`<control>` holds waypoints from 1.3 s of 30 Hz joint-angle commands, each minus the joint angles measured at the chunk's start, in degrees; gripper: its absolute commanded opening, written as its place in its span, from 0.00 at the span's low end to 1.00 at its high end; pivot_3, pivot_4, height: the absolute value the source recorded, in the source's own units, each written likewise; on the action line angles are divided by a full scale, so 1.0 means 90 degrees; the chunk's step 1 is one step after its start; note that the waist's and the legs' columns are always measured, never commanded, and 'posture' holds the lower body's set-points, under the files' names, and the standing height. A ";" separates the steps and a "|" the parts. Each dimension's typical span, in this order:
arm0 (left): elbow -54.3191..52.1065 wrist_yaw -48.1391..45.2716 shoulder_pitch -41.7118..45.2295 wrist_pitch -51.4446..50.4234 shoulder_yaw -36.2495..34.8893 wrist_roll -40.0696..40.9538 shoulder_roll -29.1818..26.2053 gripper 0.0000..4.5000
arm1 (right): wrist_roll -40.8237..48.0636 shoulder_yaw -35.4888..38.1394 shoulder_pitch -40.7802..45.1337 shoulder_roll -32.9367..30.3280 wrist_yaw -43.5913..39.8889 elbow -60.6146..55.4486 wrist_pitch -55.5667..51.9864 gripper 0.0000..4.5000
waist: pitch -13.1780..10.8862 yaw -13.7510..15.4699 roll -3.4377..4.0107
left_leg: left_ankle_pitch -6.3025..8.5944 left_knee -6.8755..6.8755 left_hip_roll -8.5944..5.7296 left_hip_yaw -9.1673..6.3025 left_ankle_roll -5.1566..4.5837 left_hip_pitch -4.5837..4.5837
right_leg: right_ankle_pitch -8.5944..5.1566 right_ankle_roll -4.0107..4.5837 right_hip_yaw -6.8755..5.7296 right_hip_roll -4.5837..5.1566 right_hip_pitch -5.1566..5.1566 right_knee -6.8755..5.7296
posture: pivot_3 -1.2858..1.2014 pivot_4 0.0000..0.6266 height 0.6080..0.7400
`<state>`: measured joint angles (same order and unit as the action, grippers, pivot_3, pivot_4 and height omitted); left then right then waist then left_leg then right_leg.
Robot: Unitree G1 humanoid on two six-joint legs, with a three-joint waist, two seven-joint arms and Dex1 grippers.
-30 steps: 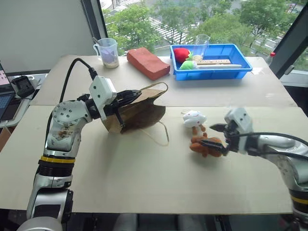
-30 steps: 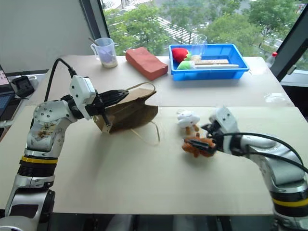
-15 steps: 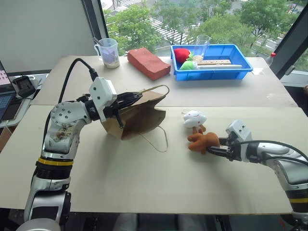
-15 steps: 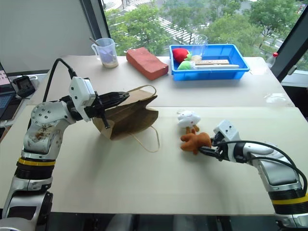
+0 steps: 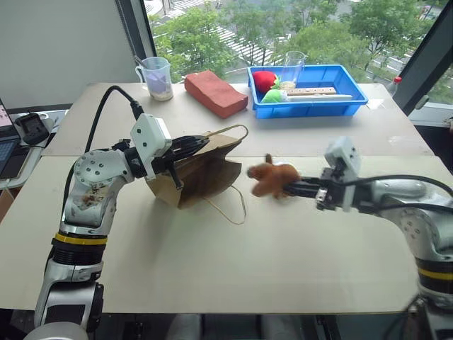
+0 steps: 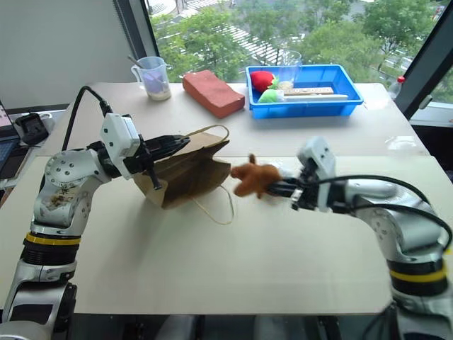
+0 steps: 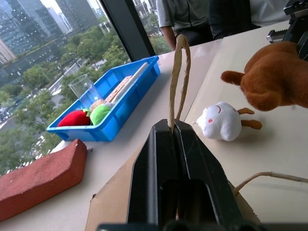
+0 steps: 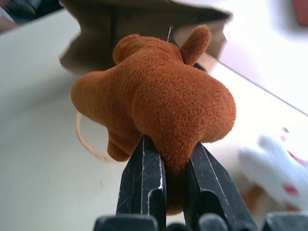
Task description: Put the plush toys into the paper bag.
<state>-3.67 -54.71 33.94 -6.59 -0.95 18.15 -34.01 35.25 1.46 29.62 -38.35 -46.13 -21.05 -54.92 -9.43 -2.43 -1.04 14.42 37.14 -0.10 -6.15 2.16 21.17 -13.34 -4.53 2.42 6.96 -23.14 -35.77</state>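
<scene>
On my left I see a clear cup (image 5: 158,76) at the back of the table (image 5: 233,269), and a red-brown block (image 5: 216,93) lying near it. My left gripper (image 7: 179,129) is squeezed tight on the top edge of the paper bag (image 5: 202,173), right by one thin handle (image 7: 178,77) (the handle loops up above the black fingers). That grip lifts the top of the bag off the table, with the mouth facing the middle. The other handle (image 5: 232,205) trails onto the table in front of the bag.

Just past the bag mouth, the brown toy (image 6: 255,178) is up in the air. My right gripper (image 8: 169,166) pinches it from behind, fingers nearly together with the soft plush squashed between them. The toy is near the bag but not inside it.

The white toy (image 7: 223,120) lies on the table beside the brown one, apart from it.

At the back on the right is a blue tray (image 5: 350,101) holding a red soft thing (image 5: 267,79) and a green one (image 5: 275,95).
</scene>
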 commanded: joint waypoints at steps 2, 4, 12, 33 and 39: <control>-0.0182 0.0062 0.0219 -0.0037 -0.0029 0.0091 0.0052 0.00 | -0.0547 -0.0884 0.0623 0.0923 0.0837 0.0451 0.0053 0.01 | 0.0000 0.0011 0.0000 | 0.0000 0.0000 -0.0001 0.0000 0.0000 0.0002 | 0.0000 0.0000 0.0000 0.0000 -0.0003 -0.0002 | 0.52 0.24 1.00; -0.0195 0.0076 0.0242 -0.0054 -0.0016 0.0092 0.0086 0.00 | -0.0893 -0.1244 0.0927 0.1428 0.1130 0.0951 0.0255 0.01 | 0.0000 0.0024 0.0001 | -0.0001 0.0000 -0.0002 -0.0002 0.0001 0.0003 | 0.0000 0.0001 0.0000 0.0000 -0.0005 -0.0007 | 0.52 0.24 1.00; -0.0272 0.0080 0.0242 -0.0089 0.0024 0.0069 0.0180 0.00 | -0.1821 -0.2231 0.1878 0.3255 0.1552 0.2547 0.1032 0.01 | 0.0001 -0.0051 0.0003 | -0.0005 -0.0017 -0.0001 -0.0006 0.0009 0.0004 | 0.0001 0.0002 -0.0002 -0.0001 -0.0020 -0.0037 | 0.52 0.24 1.00; -0.0136 -0.0112 0.0183 0.0075 -0.0033 0.0061 0.0097 0.00 | -0.1811 -0.1007 0.0805 0.2078 0.1221 0.0733 0.0917 0.99 | 0.0001 0.0009 0.0004 | -0.0005 -0.0017 -0.0002 -0.0009 0.0009 0.0006 | 0.0002 0.0002 -0.0004 0.0000 -0.0017 -0.0034 | 0.52 0.24 1.00; -0.0204 -0.0144 0.0082 0.0068 -0.0094 0.0085 -0.0011 0.00 | -0.2154 -0.0363 0.0042 0.0590 0.1116 0.0912 0.1300 0.99 | 0.0001 -0.0016 0.0002 | -0.0004 -0.0017 -0.0002 -0.0007 0.0006 0.0007 | 0.0001 0.0002 -0.0004 0.0000 -0.0013 -0.0009 | 0.52 0.24 1.00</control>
<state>-3.71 -55.85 34.61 -7.19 -0.62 18.12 -33.58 16.67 -3.77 29.57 -32.08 -35.99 -12.49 -45.82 -9.43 -2.58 -1.02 14.39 36.99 -0.12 -6.18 2.21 21.21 -13.33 -4.51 2.40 6.96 -23.26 -35.82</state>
